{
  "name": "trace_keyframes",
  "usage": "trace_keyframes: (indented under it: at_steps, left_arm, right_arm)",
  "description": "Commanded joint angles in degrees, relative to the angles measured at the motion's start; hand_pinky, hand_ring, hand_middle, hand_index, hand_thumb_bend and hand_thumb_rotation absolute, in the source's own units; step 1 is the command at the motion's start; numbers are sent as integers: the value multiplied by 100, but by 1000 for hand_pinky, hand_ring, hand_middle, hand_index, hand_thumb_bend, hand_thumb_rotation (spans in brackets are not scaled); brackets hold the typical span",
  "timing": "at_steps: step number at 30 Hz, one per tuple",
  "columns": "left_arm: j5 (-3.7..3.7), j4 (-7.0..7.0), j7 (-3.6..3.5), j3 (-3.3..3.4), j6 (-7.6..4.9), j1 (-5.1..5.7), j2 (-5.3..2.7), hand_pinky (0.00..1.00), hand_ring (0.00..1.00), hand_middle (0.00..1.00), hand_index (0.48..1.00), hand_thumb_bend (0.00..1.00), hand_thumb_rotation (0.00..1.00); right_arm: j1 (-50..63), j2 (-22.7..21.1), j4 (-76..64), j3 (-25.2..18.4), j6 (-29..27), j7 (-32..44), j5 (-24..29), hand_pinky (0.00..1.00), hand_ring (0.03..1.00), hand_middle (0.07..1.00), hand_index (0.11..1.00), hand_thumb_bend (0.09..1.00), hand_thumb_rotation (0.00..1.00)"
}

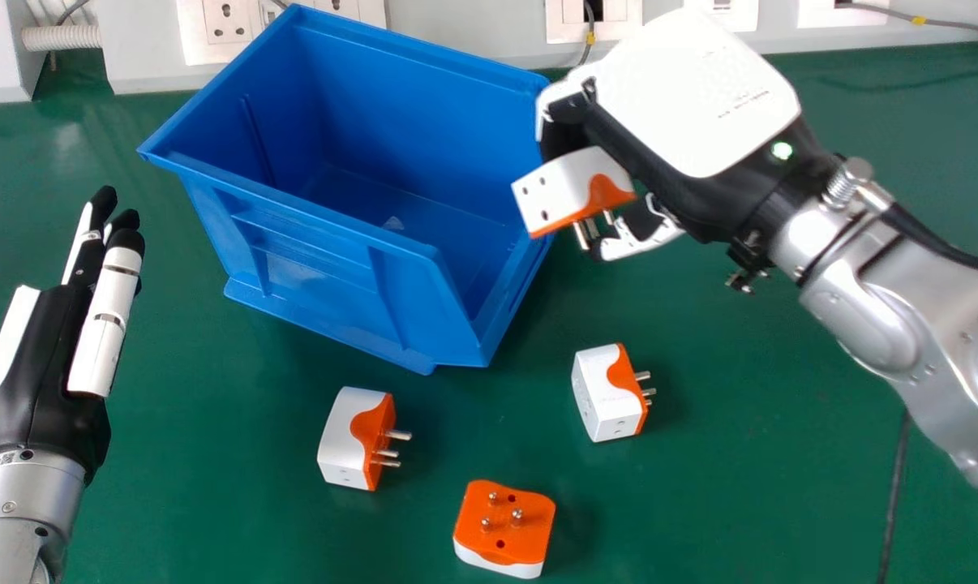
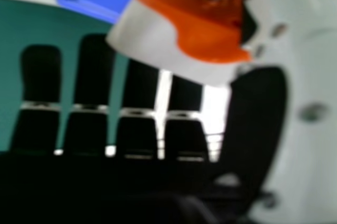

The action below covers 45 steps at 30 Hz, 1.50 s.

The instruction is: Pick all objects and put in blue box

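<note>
1. In the right hand [image 1: 692, 97], pinched between fingers [image 2: 187, 134] and thumb: one plug [image 1: 574, 191], at the blue box [image 1: 327, 259]'s right rim.
2. Seemingly mid-placing; next, move farther inward over the opening, then let go.
3. To pick afterwards off the surface [image 1: 740, 470]: left plug [image 1: 347, 438], nearest plug [image 1: 505, 527], right plug [image 1: 606, 397].
4. Left hand [image 1: 39, 365]: idle, straight.

A rounded white shell [image 1: 700, 89] caps the black right hand [image 1: 659, 154] (green light [image 1: 782, 150] glowing); a black cable [image 1: 943, 249] trails along its silver forearm [image 1: 886, 320].
</note>
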Motion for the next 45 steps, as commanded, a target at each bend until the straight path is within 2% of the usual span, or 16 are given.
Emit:
trace_keyframes:
  at_steps: [1, 11, 22, 25, 37, 41, 45]
  left_arm:
    - [3, -152, 33, 29, -3, 14, 48, 969, 979, 982, 1000, 281, 1000]
    - [38, -103, 26, 20, -57, 7, 73, 960, 974, 978, 1000, 287, 1000]
    - [37, -165, 29, 13, -49, 44, 61, 950, 968, 973, 1000, 296, 1000]
    - [22, -152, 15, 24, -72, 64, 61, 944, 965, 970, 1000, 300, 1000]
    - [-49, -275, -17, 53, -43, 173, 47, 931, 957, 964, 1000, 313, 1000]
    - [-80, -223, -34, 77, -65, 173, 41, 923, 952, 960, 1000, 324, 1000]
    - [-88, -309, -19, 69, -28, 205, 7, 919, 950, 958, 1000, 329, 1000]
  right_arm:
    - [-367, 88, 62, 6, -81, -218, 4, 343, 434, 529, 492, 494, 0]
    - [-1270, 801, 1272, 489, 22, -256, -107, 336, 436, 531, 501, 493, 0]
    - [-2261, 1359, 2606, 1019, 238, -539, -398, 339, 441, 527, 497, 494, 0]
    - [-2527, 1549, 3047, 1140, 303, -566, -399, 347, 438, 521, 497, 495, 0]
    - [-3347, 2053, 4669, 1619, 378, -1038, -422, 358, 436, 519, 491, 496, 0]
    - [-3548, 2289, 5205, 1799, 476, -1320, -454, 361, 447, 519, 472, 497, 0]
    - [-3685, 2432, 5602, 1960, 452, -1618, -459, 362, 449, 519, 467, 497, 0]
